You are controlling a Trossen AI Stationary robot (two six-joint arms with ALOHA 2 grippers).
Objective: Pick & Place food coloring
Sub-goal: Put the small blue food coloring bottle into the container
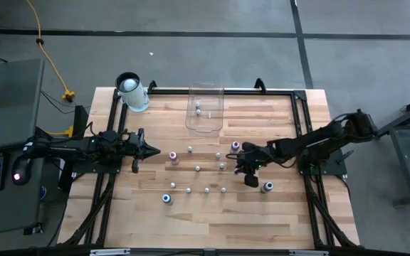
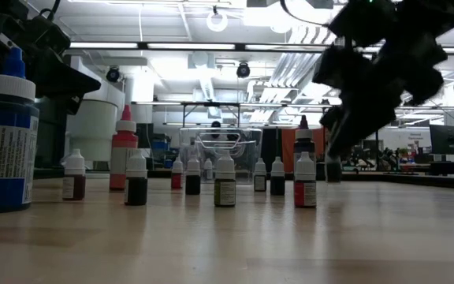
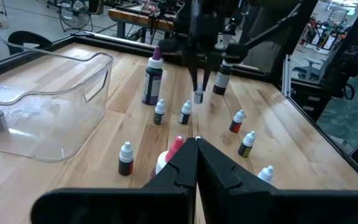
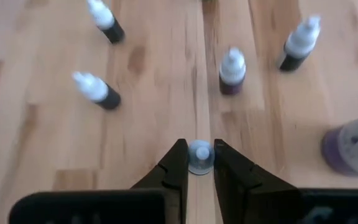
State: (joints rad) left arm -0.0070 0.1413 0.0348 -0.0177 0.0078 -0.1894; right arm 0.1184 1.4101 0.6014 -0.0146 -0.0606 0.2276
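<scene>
Wooden tabletop (image 1: 212,213) inside a black frame, grey floor around it, small food coloring bottles (image 1: 198,168) scattered upright over the middle with caps up, long axes vertical. My right gripper (image 4: 201,163) sits over the centre-right of the table, pointing down, its two fingers (image 4: 174,167) pinched narrow on one small bottle (image 4: 201,155); from the wrist view I look straight onto its white cap, so its axis runs up toward the camera, between the pads and touching both. Can't tell whether it is off the wood. Nearby bottles (image 4: 232,71) stand apart from it, and a bigger purple one (image 4: 353,149) is off to one side. My left gripper (image 3: 196,163) waits at the table's left, fingers fully together, holding nothing. Clear bin (image 1: 205,108) at the far edge has two bottles inside; white cylinder (image 1: 132,91) stands at the far left corner.
</scene>
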